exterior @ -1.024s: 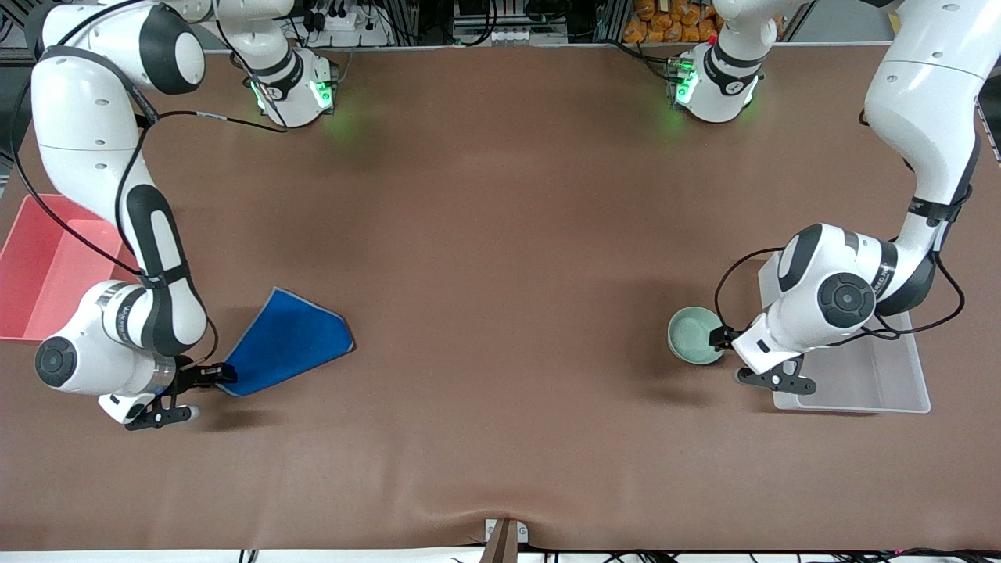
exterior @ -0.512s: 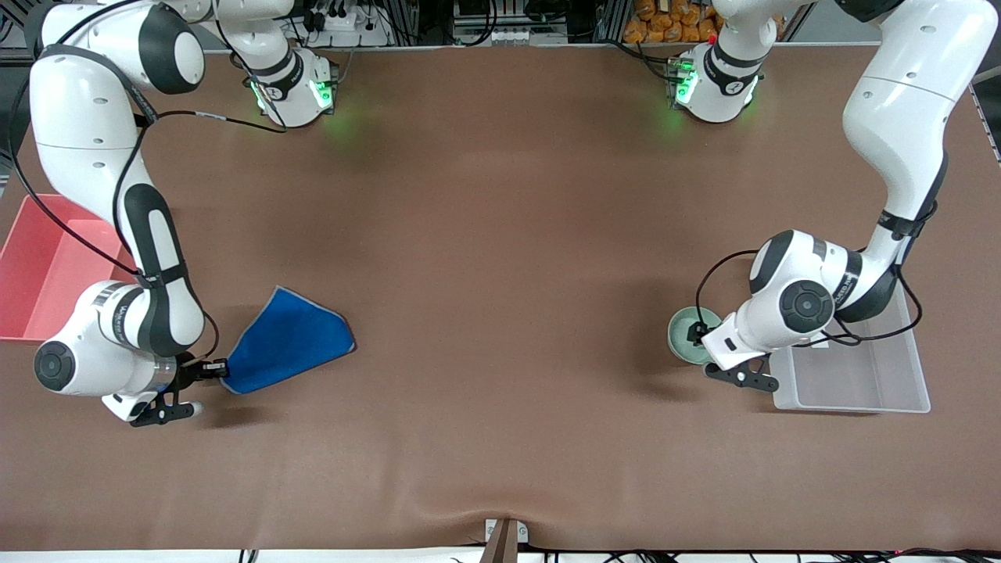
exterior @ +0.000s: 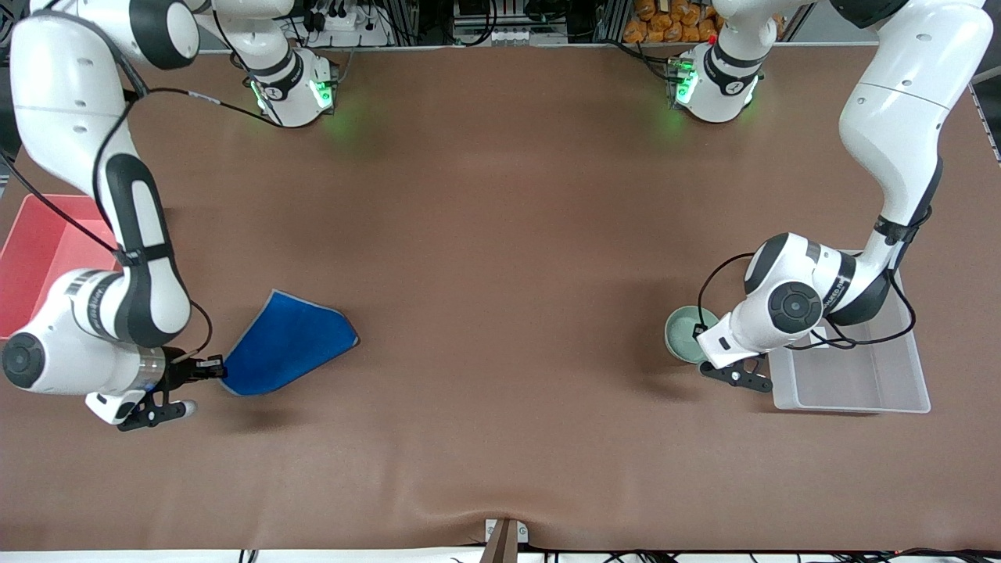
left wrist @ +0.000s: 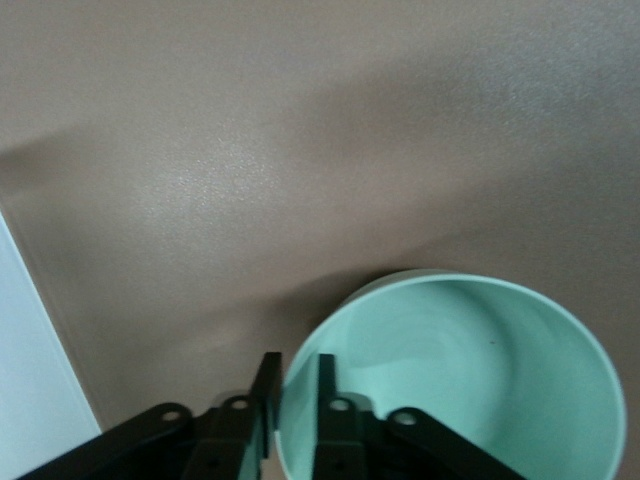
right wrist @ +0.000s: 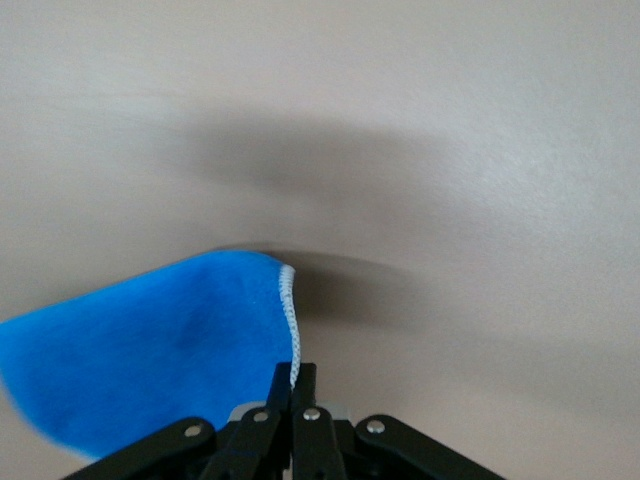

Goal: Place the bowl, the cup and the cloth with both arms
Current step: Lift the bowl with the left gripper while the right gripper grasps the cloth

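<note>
The royal-blue cloth (exterior: 285, 344) hangs from my right gripper (exterior: 217, 365), which is shut on its corner by the right arm's end of the table; the rest trails on the table. In the right wrist view the cloth (right wrist: 150, 360) sits pinched by my right gripper (right wrist: 297, 375). The mint-green bowl (exterior: 683, 335) has its rim between the closing fingers of my left gripper (exterior: 698, 338), next to the clear bin. In the left wrist view the bowl (left wrist: 460, 380) has its rim between the fingers of my left gripper (left wrist: 297, 372). The yellow cup is out of view.
A clear plastic bin (exterior: 852, 374) stands at the left arm's end of the table, beside the bowl. A pink bin (exterior: 31, 250) stands at the right arm's end, partly hidden by the right arm. The table is covered in brown cloth.
My left gripper has come over the bowl's rim and is closing on it. My right arm has lifted the cloth corner a little.
</note>
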Controlling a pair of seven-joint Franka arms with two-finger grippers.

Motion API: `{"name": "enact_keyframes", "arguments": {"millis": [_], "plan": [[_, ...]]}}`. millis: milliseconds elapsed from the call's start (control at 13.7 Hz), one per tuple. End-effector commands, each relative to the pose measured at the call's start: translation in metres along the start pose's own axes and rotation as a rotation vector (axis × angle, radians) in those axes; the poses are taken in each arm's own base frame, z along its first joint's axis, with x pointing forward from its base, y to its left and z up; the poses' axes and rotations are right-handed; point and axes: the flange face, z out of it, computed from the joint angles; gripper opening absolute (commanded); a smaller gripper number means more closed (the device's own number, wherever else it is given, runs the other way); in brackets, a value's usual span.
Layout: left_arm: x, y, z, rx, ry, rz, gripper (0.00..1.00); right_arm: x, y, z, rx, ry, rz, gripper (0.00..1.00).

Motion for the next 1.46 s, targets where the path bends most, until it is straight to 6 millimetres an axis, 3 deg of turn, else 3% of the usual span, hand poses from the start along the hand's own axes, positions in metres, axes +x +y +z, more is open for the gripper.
{"name": "enact_keyframes", "arguments": {"millis": [0,220,439,585,732,878,1098,1390], "plan": [[0.008,0.001,-0.019,0.04,0.038,0.023,0.0,-0.006,-0.03,-0.031,0.023,-0.006,-0.018,0.0],[0.016,-0.009,-0.087,0.069,0.121,-0.005,0.0,-0.01,-0.041,-0.054,0.03,-0.009,-0.032,0.0],[0.014,-0.029,-0.15,0.019,0.148,-0.104,0.0,-0.012,-0.068,-0.079,0.031,-0.008,-0.069,0.0],[0.012,-0.038,-0.181,0.04,0.154,-0.124,0.0,-0.013,-0.094,-0.101,0.025,0.01,-0.105,0.0],[0.005,-0.058,-0.206,0.031,0.177,-0.173,0.0,-0.015,-0.136,-0.13,0.012,0.042,-0.128,0.0],[-0.001,-0.071,-0.221,0.043,0.193,-0.18,0.0,-0.017,-0.164,-0.143,0.001,0.048,-0.115,0.0],[-0.016,-0.109,-0.233,0.072,0.186,-0.118,0.0,-0.022,-0.196,-0.155,0.002,0.045,-0.13,0.0],[-0.043,-0.182,-0.224,0.027,0.168,-0.017,0.0,-0.024,-0.217,-0.162,-0.003,0.053,-0.16,0.0]]}}
